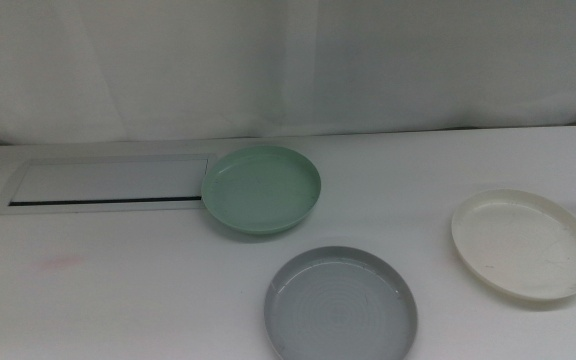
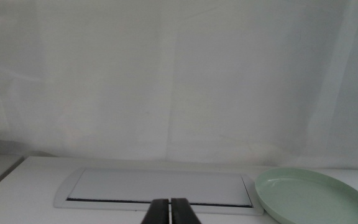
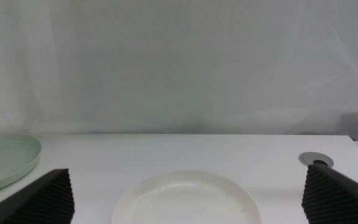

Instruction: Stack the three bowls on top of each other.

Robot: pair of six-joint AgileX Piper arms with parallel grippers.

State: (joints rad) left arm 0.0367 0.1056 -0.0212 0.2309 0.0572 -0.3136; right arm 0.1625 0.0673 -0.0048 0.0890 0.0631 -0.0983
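Three bowls lie apart on the white table. The mint green bowl (image 1: 261, 189) sits at the middle back, the grey bowl (image 1: 340, 304) at the front centre, and the cream-white bowl (image 1: 524, 243) on the right. Neither arm shows in the middle view. In the left wrist view my left gripper (image 2: 170, 210) has its jaws pressed together, empty, with the green bowl (image 2: 312, 195) off to one side ahead. In the right wrist view my right gripper (image 3: 188, 196) stands wide open, the cream-white bowl (image 3: 186, 200) on the table between and beyond its foam-lined jaws, the green bowl (image 3: 5, 162) further off.
A flat white rectangular panel (image 1: 108, 183) with a dark slot lies at the back left, touching the green bowl's edge. A white curtain closes off the back of the table. A small round grey grommet (image 3: 316, 159) sits near the right edge.
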